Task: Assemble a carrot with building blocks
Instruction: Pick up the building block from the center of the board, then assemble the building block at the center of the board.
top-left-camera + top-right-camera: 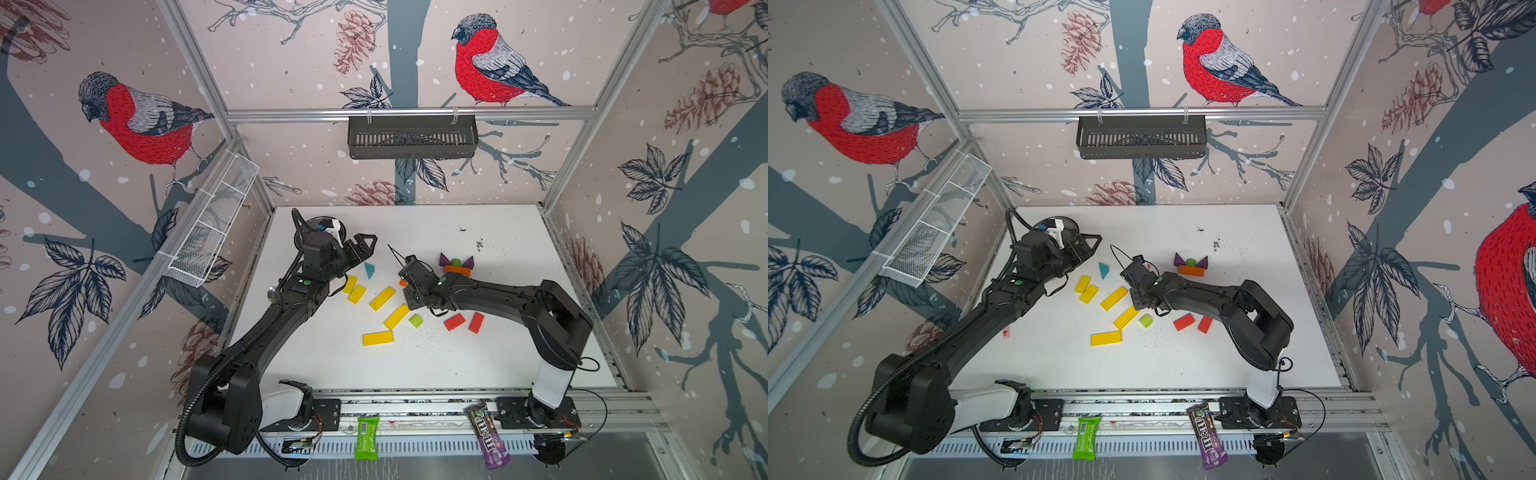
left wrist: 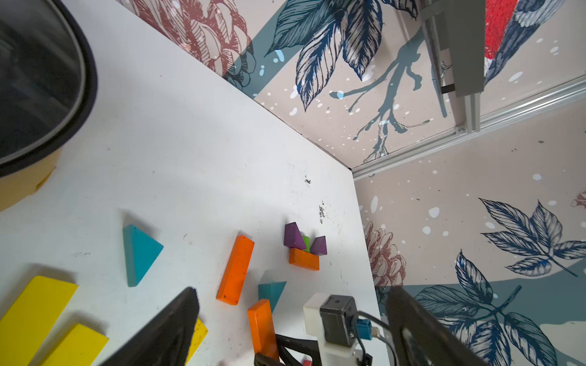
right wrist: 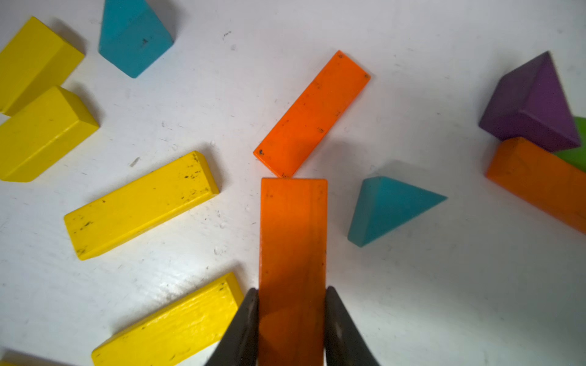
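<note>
Right fingers (image 3: 244, 329) are clamped on an orange bar (image 3: 293, 253), one against each long side, close to the end nearest the wrist. Most of its length sticks out ahead of them. You cannot tell from these views whether the bar is clear of the desk (image 1: 478, 365) or resting on it. Its far end sits just beside a corner of a second orange bar (image 3: 312, 114), with a teal triangle (image 3: 387, 209) near on one side and a yellow bar (image 3: 141, 206) on the other. Left fingers (image 2: 171, 329) stand wide apart on nothing, up by the yellow pot (image 2: 19, 187), well away from the work.

Your carrot top is begun toward the far right of the desk. A short orange bar (image 1: 457, 270) lies there with two purple triangles (image 1: 444, 260) and a green cylinder (image 1: 456, 262) between them, set against its far edge.

Expect the held bar to be light and quite rigid, so it should not bend or crush under the grip. Its painted faces look smooth, though. With the hold so near one end, it will likely pivot if the free end catches a neighbour. A hold across the narrow width nearer the middle would be steadier. As it is, lift before you turn, and keep the free end off the second orange bar.
</note>
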Controlling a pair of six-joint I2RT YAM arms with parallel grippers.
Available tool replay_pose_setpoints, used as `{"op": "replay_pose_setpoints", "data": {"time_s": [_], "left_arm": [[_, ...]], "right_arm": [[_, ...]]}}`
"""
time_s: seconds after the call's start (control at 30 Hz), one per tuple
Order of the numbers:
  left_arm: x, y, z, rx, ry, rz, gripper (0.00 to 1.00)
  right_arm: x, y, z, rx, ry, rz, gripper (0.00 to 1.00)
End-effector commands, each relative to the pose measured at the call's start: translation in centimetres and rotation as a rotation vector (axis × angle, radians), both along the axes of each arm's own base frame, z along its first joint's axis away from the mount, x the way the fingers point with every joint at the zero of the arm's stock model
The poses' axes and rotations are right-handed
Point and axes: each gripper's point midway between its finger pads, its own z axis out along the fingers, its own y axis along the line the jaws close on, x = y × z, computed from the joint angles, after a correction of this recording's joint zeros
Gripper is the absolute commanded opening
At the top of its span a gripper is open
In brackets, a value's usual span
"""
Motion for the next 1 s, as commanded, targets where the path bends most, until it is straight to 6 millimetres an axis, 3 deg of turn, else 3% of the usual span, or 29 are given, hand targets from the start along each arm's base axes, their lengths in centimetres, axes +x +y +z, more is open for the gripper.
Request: {"op": "replay_pose_setpoints", "data": {"time_s": [0.0, 0.17, 0.27, 0.43, 0.8, 0.97], "left_arm": [[-0.1, -1.4, 1.4, -0.044, -0.05, -0.069, 0.93], [-1.5, -4.8, 1.1, -0.051, -0.049, -0.191, 0.92], [-2.7, -7.2, 0.7, -0.033, -0.044, -0.269, 0.92], [-3.5, -8.8, 0.3, -0.031, -0.031, -0.322, 0.92], [-3.7, -9.2, 0.2, -0.039, -0.021, -0.342, 0.92], [-3.7, -9.2, 0.2, -0.04, -0.023, -0.342, 0.92]], "right_arm": [[0.6, -3.2, 1.4, -0.044, -0.042, -0.048, 0.33], [2.0, -10.6, 1.0, -0.062, -0.023, -0.17, 0.33], [2.3, -13.3, -0.3, -0.07, 0.01, -0.2, 0.33], [2.6, -13.9, -1.6, -0.083, 0.011, -0.175, 0.34], [3.1, -13.1, -4.6, -0.131, 0.099, -0.099, 0.4], [2.9, -13.5, -4.6, -0.137, 0.102, -0.12, 0.45]]}}
